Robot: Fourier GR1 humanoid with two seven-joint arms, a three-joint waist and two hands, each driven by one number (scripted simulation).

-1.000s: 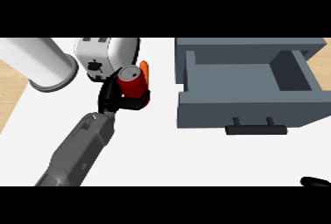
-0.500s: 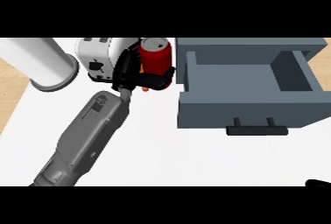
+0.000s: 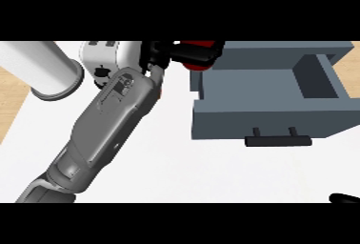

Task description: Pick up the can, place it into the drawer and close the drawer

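Note:
A red can (image 3: 199,52) is at the top of the head view, just left of the drawer's back left corner, partly cut off by the picture's edge. My left hand (image 3: 160,53) is curled round it, with the grey forearm stretching up from the lower left. The grey drawer (image 3: 267,121) stands pulled open to the right, its black handle (image 3: 277,140) facing the front. Its inside holds nothing that I can see. Only a black tip of my right hand (image 3: 343,198) shows at the lower right corner.
A white cylinder (image 3: 44,69) lies at the upper left. A white appliance (image 3: 105,59) sits beside it, partly behind my left forearm. The white counter's left edge (image 3: 17,114) borders a wooden floor.
My left hand has carried the can up and to the right, from the counter's middle left to beside the drawer's back corner. The forearm now reaches further across the counter.

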